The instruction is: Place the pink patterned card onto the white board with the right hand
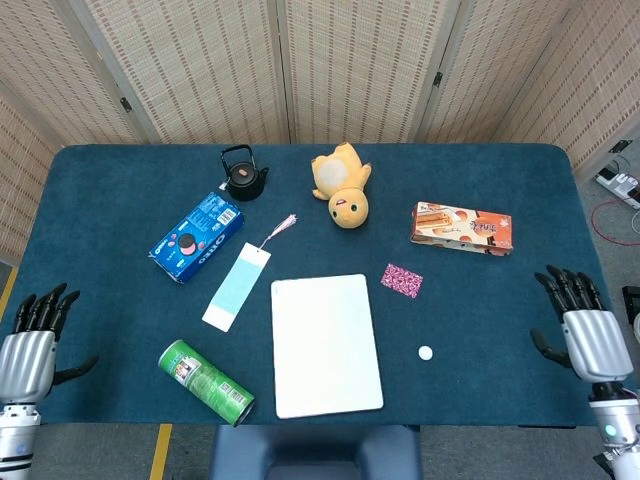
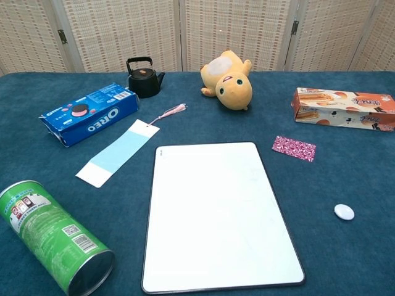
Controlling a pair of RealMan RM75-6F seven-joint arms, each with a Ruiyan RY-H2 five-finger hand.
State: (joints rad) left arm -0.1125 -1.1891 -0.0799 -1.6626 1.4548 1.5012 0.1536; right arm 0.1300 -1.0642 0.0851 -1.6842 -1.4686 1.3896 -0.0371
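— Pink against dark blue: where does the small pink patterned card [image 1: 401, 281] lie?

— Flat on the blue cloth-covered counter [image 1: 500, 310], just beside the upper right corner of the flat white rectangular board [image 1: 326, 343], apart from it. The board is bare, so nothing of the task is done yet.

— And the hands?

— The silver-and-black right hand [image 1: 581, 330] sits at the counter's right edge, well apart from the card, fingers spread and holding nothing. The silver-and-black left hand [image 1: 33, 335] is likewise empty with fingers apart, at the left edge.

— How should the reach go?

— My judgement: bring the right hand in low over the bare cloth between the orange snack box [image 1: 462, 227] and the small white round disc [image 1: 425, 352], touching neither. A thin card lying flat on cloth will probably be hard to lift; pinch it at one edge, perhaps after nudging a corner up, then carry it a short way left and lay it flat on the board.
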